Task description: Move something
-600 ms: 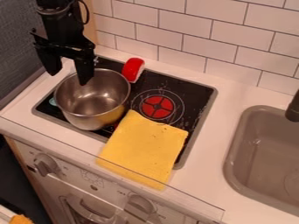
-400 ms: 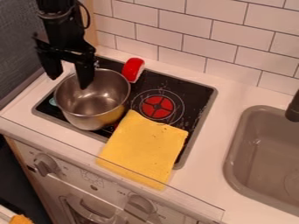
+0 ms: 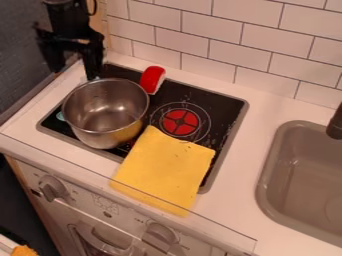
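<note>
1. The gripper (image 3: 75, 69) hangs at the upper left, by the pot's far rim. Its two fingers stand wide apart, with nothing between them. The right-hand one in the view ends right at the rim; whether it touches, I cannot tell.
2. The pot (image 3: 105, 114) sits upright on the left part of the stove (image 3: 224, 107). It is steel, open at the top, and its red handle (image 3: 152, 80) points toward the wall.
3. The cloth (image 3: 163, 170) is yellow and lies flat over the stove's near edge, partly on the counter (image 3: 244, 205). Its top corner is just beside the pot.
4. The burner (image 3: 180, 122), red with rings around it, lies right of the pot, beyond the cloth.
5. The sink (image 3: 300, 180) is set in the counter on the right, with a dark tap (image 3: 336, 122) at its far side.
6. White tiles (image 3: 207, 30) cover the wall behind.
7. Below the counter's front are two knobs (image 3: 52, 189).
8. Something orange (image 3: 24, 251) shows in the lower left corner.
</note>
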You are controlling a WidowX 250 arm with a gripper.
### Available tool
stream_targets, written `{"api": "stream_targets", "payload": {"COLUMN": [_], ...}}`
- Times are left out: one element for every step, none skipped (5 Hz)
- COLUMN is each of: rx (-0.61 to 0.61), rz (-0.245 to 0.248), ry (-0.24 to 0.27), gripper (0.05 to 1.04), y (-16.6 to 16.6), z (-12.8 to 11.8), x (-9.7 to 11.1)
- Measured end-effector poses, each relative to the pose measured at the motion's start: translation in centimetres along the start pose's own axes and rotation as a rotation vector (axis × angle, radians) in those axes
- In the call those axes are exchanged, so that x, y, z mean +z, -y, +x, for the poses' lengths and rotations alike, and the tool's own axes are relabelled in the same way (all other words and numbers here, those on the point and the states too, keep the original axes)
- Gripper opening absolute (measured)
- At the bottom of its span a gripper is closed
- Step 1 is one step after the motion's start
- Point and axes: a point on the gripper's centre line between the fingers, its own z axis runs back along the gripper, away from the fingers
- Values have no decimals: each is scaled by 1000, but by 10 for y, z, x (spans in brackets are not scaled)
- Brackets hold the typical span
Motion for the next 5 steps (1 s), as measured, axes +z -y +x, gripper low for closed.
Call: {"api": "stream_targets", "payload": {"rx": [53,85,88,90,99], "rz": [22,36,37,25,18], "ry": [-24,-72,-107,-135,-168], "gripper": [1000,1000,1000,1000,1000], "y": [-14,-19,-12,-6,-5], "z": [20,27,29,27,23], "x": [-13,-35,-50,-62,-75]}}
